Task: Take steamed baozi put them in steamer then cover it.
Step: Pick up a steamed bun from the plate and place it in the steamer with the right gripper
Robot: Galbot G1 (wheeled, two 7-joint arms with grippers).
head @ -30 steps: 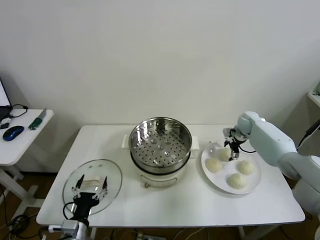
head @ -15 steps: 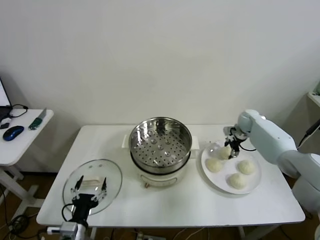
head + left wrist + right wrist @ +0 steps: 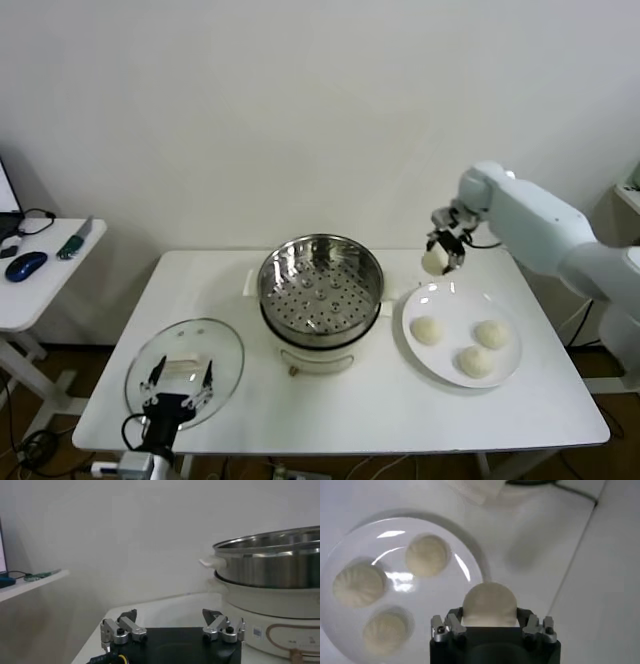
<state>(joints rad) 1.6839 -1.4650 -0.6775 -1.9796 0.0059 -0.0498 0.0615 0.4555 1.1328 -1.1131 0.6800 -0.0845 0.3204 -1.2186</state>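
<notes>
My right gripper (image 3: pixel 440 254) has gripped one cream-white baozi (image 3: pixel 434 262) and holds it in the air above the far left edge of the white plate (image 3: pixel 447 298), to the right of the steamer (image 3: pixel 321 285). In the right wrist view the baozi (image 3: pixel 489 603) sits between the fingers. Three baozi stay on the plate (image 3: pixel 428 329) (image 3: pixel 490 333) (image 3: pixel 474 361). The steel steamer basket is empty on its white pot base. The glass cover (image 3: pixel 185 372) lies flat at the table's front left. My left gripper (image 3: pixel 177 399) is open, in the air at the front left edge by the cover.
A side table (image 3: pixel 40 280) with a blue mouse (image 3: pixel 25 265) stands at the far left. White handles stick out at the steamer's sides. The steamer's side (image 3: pixel 270 565) shows at the right of the left wrist view.
My right gripper has lifted one baozi off the plate and moved it up and a little left. The left gripper has shifted slightly.
</notes>
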